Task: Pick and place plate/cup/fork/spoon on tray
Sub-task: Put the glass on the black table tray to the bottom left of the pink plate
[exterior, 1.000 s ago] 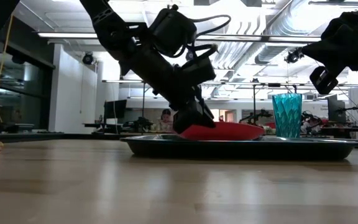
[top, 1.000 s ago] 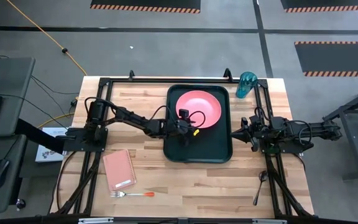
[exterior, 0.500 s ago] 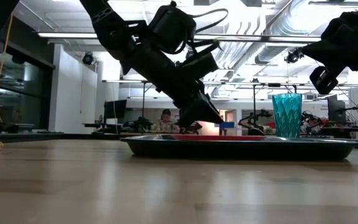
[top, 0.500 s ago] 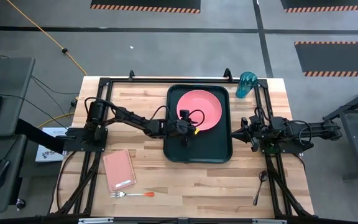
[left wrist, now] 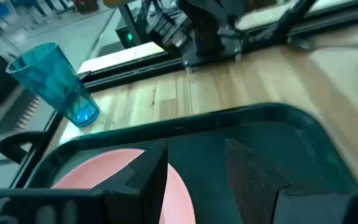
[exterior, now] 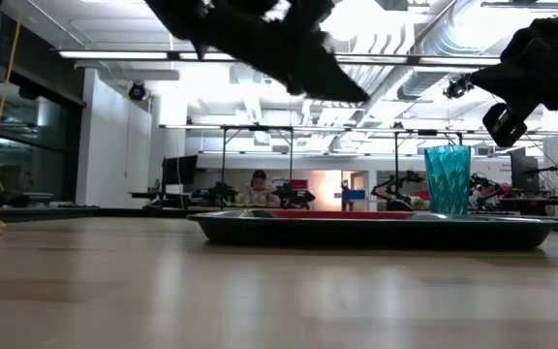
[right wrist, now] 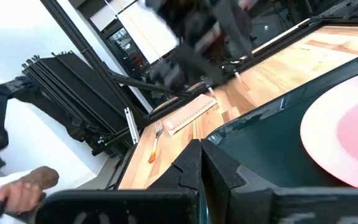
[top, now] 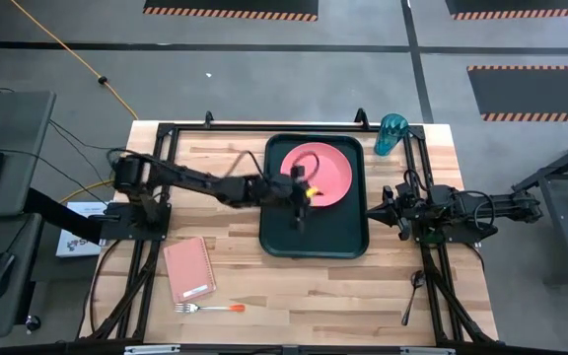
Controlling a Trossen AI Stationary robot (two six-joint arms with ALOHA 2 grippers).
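Note:
The salmon-pink plate (top: 319,173) lies flat in the far half of the dark tray (top: 348,242); it also shows in the left wrist view (left wrist: 98,180). My left gripper (top: 302,195) hangs open and empty above the plate's near-left edge (left wrist: 196,152), high above the tray in the low view (exterior: 298,53). The teal cup (top: 392,133) stands on the table beyond the tray's far right corner. The orange-handled fork (top: 210,308) lies near the front edge, the dark spoon (top: 412,294) at the front right. My right gripper (top: 371,209) is shut and empty beside the tray's right rim (right wrist: 201,155).
A pink notebook (top: 188,269) lies on the table left of the tray, just behind the fork. The near half of the tray (top: 314,237) is bare. Black frame rails run along the table's edges. A person (exterior: 258,186) sits far back in the room.
My left gripper has let go of the plate's near-left edge and risen well above the tray. The plate, which was tilted with that edge lifted, has dropped flat onto the tray.

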